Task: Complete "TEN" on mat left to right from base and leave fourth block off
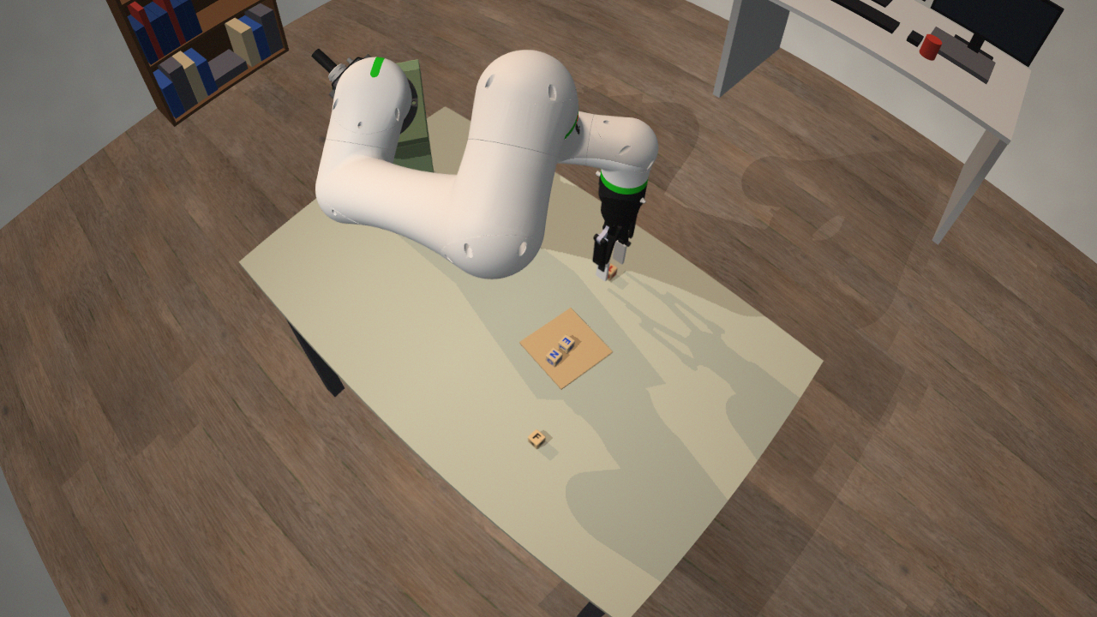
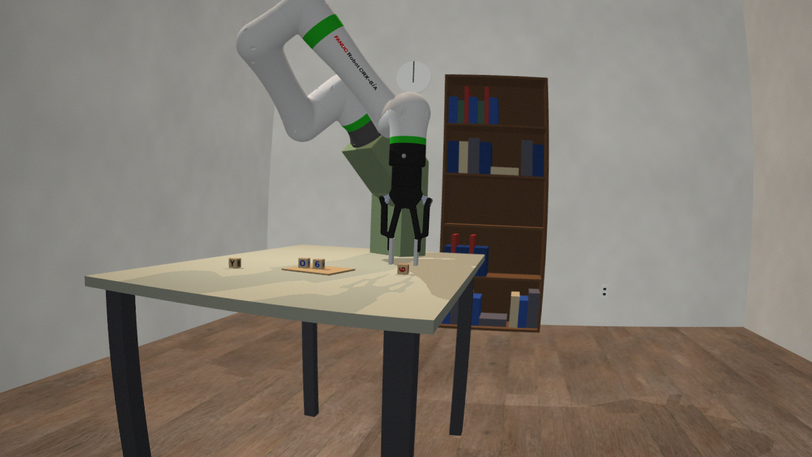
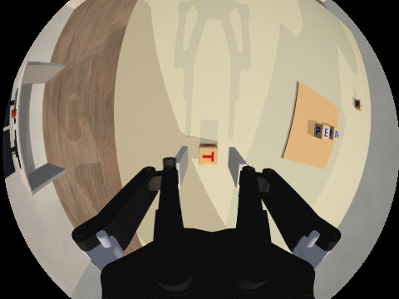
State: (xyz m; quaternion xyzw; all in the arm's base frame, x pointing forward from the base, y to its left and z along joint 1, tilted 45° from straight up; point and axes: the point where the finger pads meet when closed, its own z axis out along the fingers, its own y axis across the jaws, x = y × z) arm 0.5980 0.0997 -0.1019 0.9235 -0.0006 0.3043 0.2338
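A wooden block with a red T point(image 3: 208, 155) on top lies on the table, off the mat; it also shows in the top view point(image 1: 612, 270) and the exterior view point(image 2: 402, 268). My gripper point(image 3: 208, 156) hangs straight over it, open, with one finger on each side of the block and gaps on both sides. Its fingertips point(image 2: 402, 262) are just above the table. The tan mat point(image 1: 571, 351) holds the E block point(image 1: 566, 343) and the N block point(image 1: 554, 355), in a row with a small gap between them.
A fourth block with a dark F point(image 1: 537, 439) lies off the mat toward the table's near side. The green robot pedestal point(image 2: 391, 198) stands behind the gripper. A bookshelf point(image 2: 492, 198) stands beyond the table.
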